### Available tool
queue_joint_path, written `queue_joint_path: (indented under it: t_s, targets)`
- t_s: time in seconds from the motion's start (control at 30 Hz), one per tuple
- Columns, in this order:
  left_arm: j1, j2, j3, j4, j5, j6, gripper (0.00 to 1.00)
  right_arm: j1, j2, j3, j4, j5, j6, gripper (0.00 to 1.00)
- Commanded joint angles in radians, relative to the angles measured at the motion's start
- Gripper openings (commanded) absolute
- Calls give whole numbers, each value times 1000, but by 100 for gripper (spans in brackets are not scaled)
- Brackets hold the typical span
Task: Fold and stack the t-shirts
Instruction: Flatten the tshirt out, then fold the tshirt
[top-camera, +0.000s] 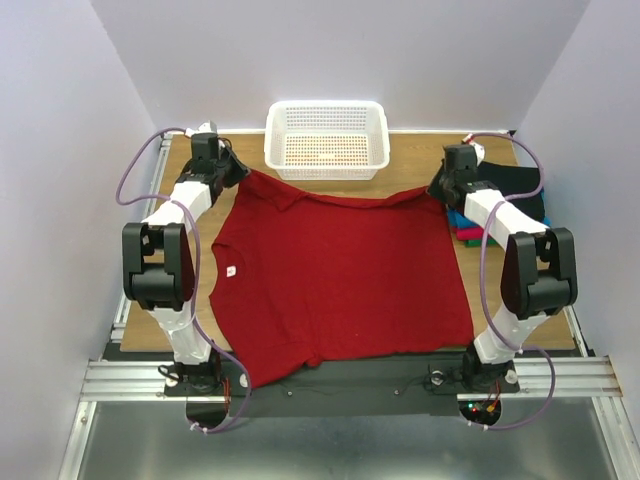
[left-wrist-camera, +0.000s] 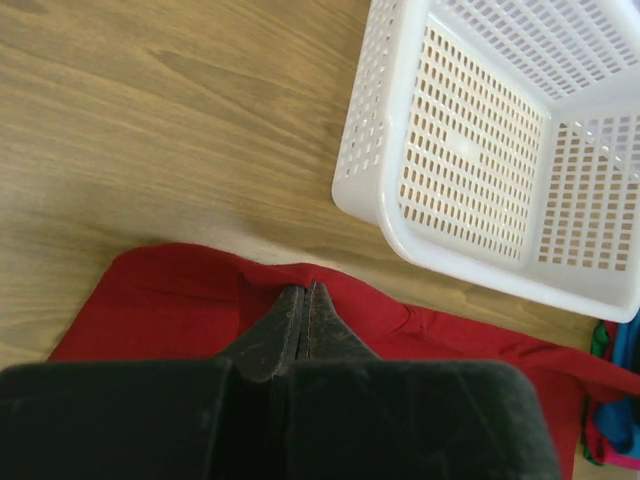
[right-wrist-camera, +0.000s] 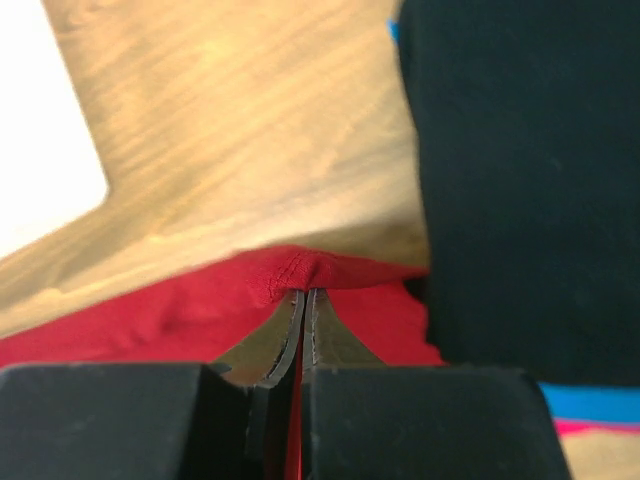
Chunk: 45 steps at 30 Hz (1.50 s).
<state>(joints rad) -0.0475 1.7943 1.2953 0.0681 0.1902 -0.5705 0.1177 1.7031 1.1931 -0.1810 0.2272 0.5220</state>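
A dark red t-shirt (top-camera: 340, 275) lies spread across the table, its white neck label (top-camera: 231, 270) at the left. My left gripper (top-camera: 237, 172) is shut on the shirt's far left corner (left-wrist-camera: 190, 300), fingertips pinching the cloth (left-wrist-camera: 303, 290). My right gripper (top-camera: 437, 187) is shut on the far right corner (right-wrist-camera: 310, 268), with red cloth bunched between the fingers. A stack of folded shirts sits at the right: black on top (top-camera: 520, 185), with blue (top-camera: 458, 220), magenta and green edges showing beneath. The black one fills the right of the right wrist view (right-wrist-camera: 520, 170).
A white perforated basket (top-camera: 327, 140) stands at the table's far middle, just beyond the shirt's far edge; its corner shows in the left wrist view (left-wrist-camera: 470, 160). The shirt's near hem hangs over the table's front edge (top-camera: 300, 360). Bare wood (top-camera: 180, 170) lies far left.
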Motion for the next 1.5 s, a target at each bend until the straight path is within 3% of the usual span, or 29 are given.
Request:
queue_joint_path:
  t_s: [0.0,0.27,0.57,0.8,1.07,1.17,1.47]
  targets:
    - [12,-41,55,78,38,27,0,-16,6,83,100,-63,-42,1]
    - [11,-206,-143,65,28,15,0,-16,-85,-4,95,-75,-57,0]
    - [11,-594,-519,1,-63,-57,0,-16,-261,-153,35,-52,-56,0]
    - [11,-858,-714,-106,-80,-101,0,-18,-362,-237,-52,4,-45,0]
    - [11,-1133,-864,-241,-61,-205,0,-18,-471,-338,-104,20,-24,1]
    - [0,-1177,-933,-263,-49,-261,0,-18,-479,-386,-107,37,-13,1]
    - [-18,-1239,-949,-428,-164,-423,0,-18,-438,-444,-118,101,9,1]
